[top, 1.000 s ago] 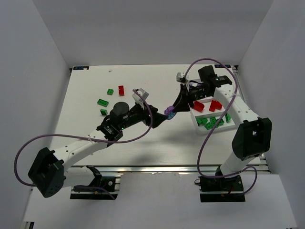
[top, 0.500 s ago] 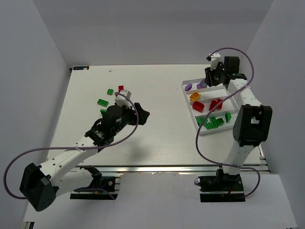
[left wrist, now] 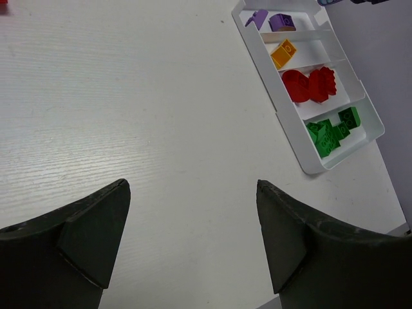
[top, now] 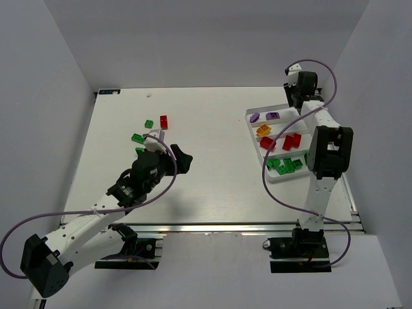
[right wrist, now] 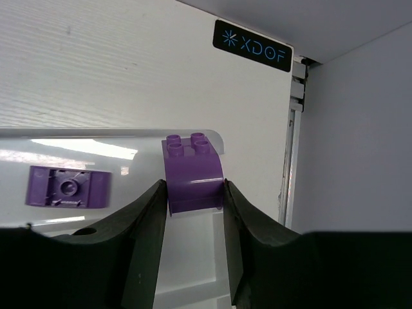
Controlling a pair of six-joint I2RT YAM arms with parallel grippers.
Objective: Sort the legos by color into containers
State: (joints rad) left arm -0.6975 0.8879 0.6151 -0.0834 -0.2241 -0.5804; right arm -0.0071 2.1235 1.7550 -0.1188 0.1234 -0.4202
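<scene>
While the left tool is held wide open and empty over the bare table near its middle, the step in hand is judged to belong to the right arm: a purple piece is being delivered to its compartment.

Just beyond the left tool, four loose legos are seen on the table. Three are green and one is red; they are grouped near one another and well apart from the tray.

On the right, the tray's nearest compartment is filled with green bricks and the next with red pieces. One orange brick is held in the one after that, and purple pieces in the farthest.

Farthest of all, the right tool is closed on a purple brick, which is clamped by its sides over the end corner of that farthest compartment. A flat purple piece is seen lying beside it. The brick is not yet set down on the tray floor.

For the next move, the right tool needs to be lowered, opened and lifted straight clear, so that the brick is not dragged out. After that, the left tool is best lowered onto one of the loose green legos, with its fingers set astride it.
</scene>
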